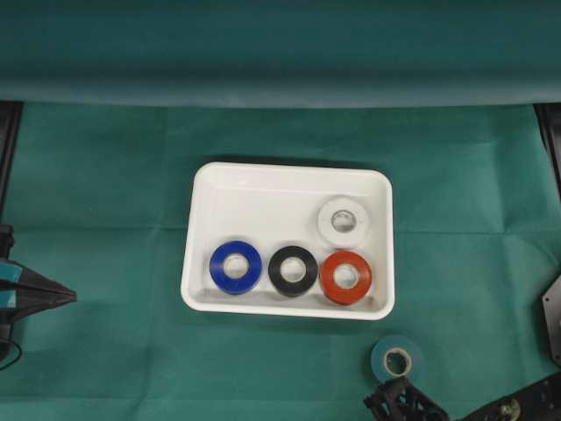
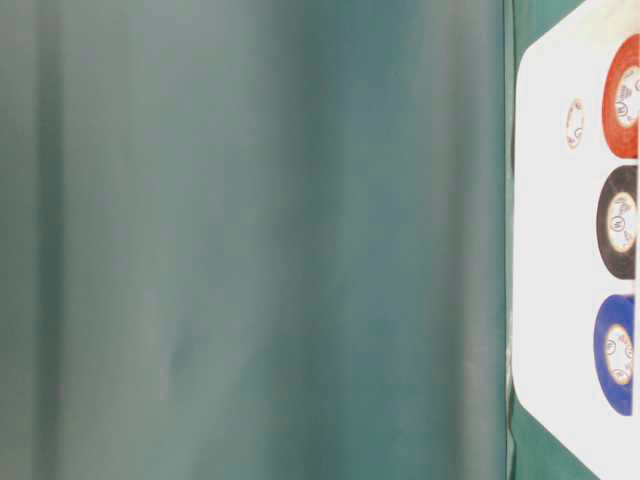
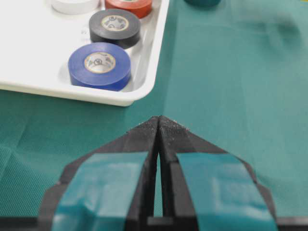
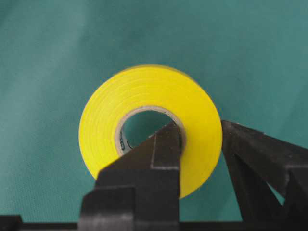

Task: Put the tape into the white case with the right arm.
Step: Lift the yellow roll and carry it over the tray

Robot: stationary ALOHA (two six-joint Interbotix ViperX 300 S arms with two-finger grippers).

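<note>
Right wrist view has the right gripper [image 4: 197, 129] clamped on the yellow tape [image 4: 144, 94], one finger through the hole, and overhead puts that gripper just off the white case [image 1: 203, 263]'s lower right corner, so the case lies up-left of it.

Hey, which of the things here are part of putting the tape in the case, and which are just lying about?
Job in hand:
- yellow roll, gripped by the right end effector
- white case

Lying about:
- blue roll, black roll, red roll and white roll, already in the case
- teal roll on the cloth
- left end effector, shut
</note>
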